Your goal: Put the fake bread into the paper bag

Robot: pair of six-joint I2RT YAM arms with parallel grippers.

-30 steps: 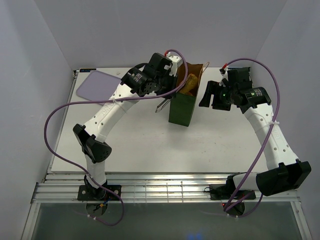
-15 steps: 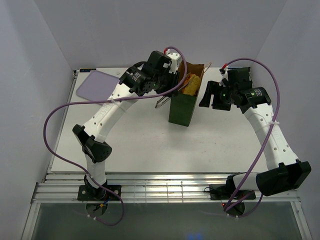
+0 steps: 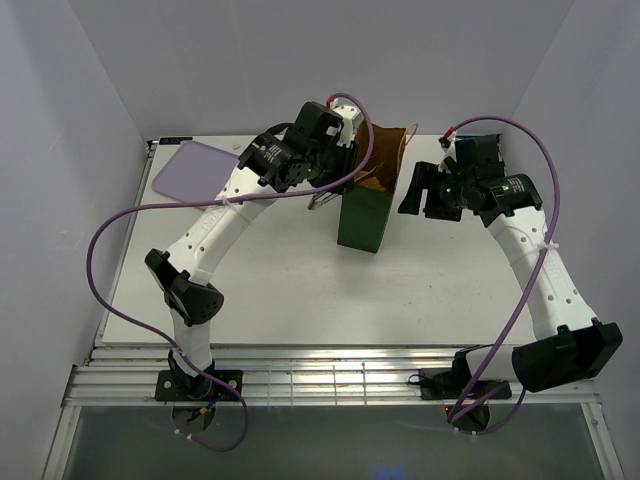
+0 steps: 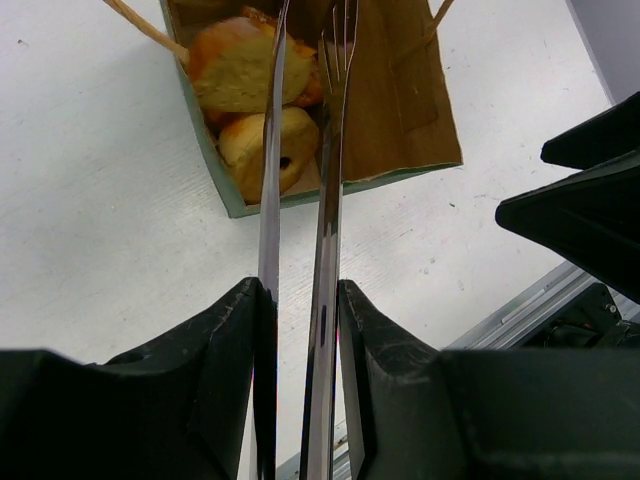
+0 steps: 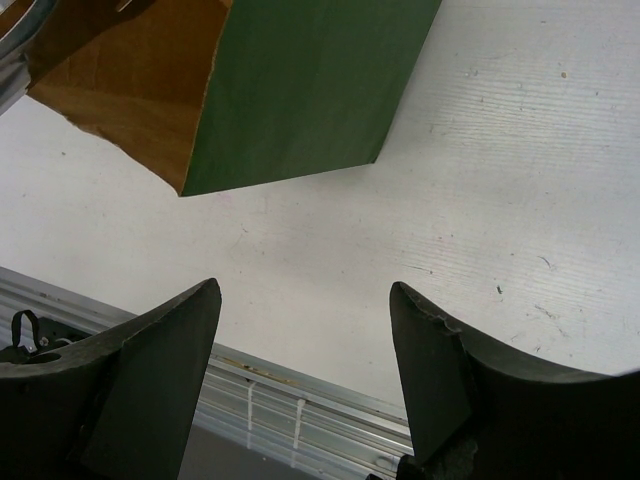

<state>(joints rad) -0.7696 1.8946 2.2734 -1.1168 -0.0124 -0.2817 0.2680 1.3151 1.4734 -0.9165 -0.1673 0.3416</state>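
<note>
Fake bread (image 4: 250, 80) lies inside the paper bag (image 4: 400, 100) — just beyond the tongs (image 4: 326, 200) of the left tool (image 4: 298, 300).
Left tool clamps the tongs, prongs slightly apart and empty over the bag mouth; right tool (image 5: 305, 300) released, bag wall just ahead of it. Judged: pastries light, rigid, smooth, best pinched across the middle; bag thin, tippable — rim and string handle (image 4: 140, 30) crowd the prongs, bare tabletop (image 4: 100, 220) beside them gives retreat room.
</note>
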